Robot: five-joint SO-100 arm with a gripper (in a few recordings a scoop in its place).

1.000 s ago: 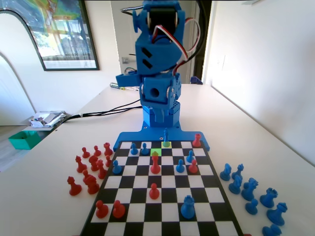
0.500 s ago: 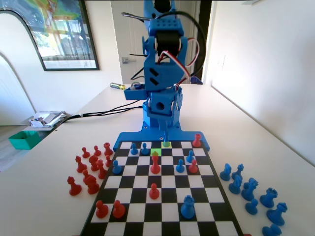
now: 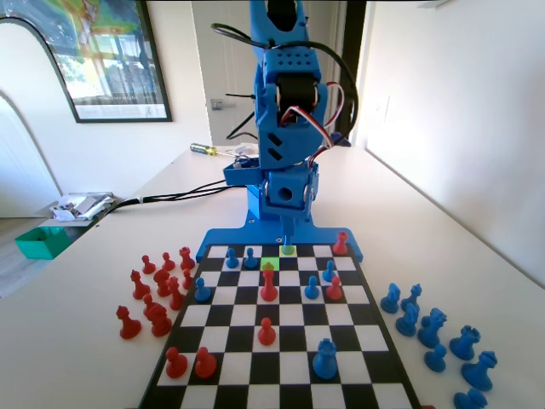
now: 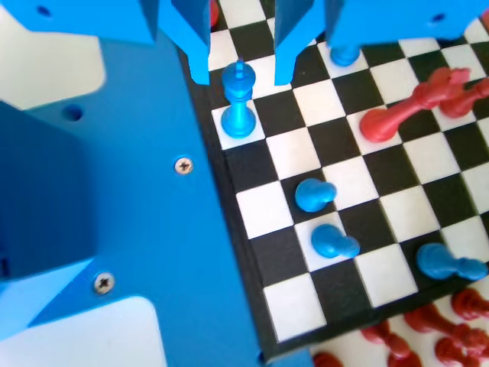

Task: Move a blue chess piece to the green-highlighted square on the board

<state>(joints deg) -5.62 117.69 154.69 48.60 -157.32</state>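
Note:
The slim blue chess piece [image 4: 238,103] stands upright on a white square at the board's [image 4: 252,290] edge nearest the arm. My gripper [image 4: 242,74] is open; one jaw hangs on each side of the piece's pointed top, with gaps on both sides. In the fixed view the same piece [image 3: 288,236] stands on the pale yellow square in the far row, just under my gripper [image 3: 287,217]. The green-highlighted square [image 3: 270,264] lies one row nearer and one column to the left, and the head of a tall red piece [image 3: 269,284] overlaps it.
Blue pawns [image 4: 313,193] [image 4: 332,242] stand close to the slim piece, and a red piece [image 4: 401,111] stands to its right. A large blue piece [image 3: 324,358] stands near the front. Red pieces [image 3: 157,294] are off the board on the left, blue ones [image 3: 434,328] on the right.
The arm has unfolded forward and its gripper end has come down over the slim blue piece. No piece on the board has moved.

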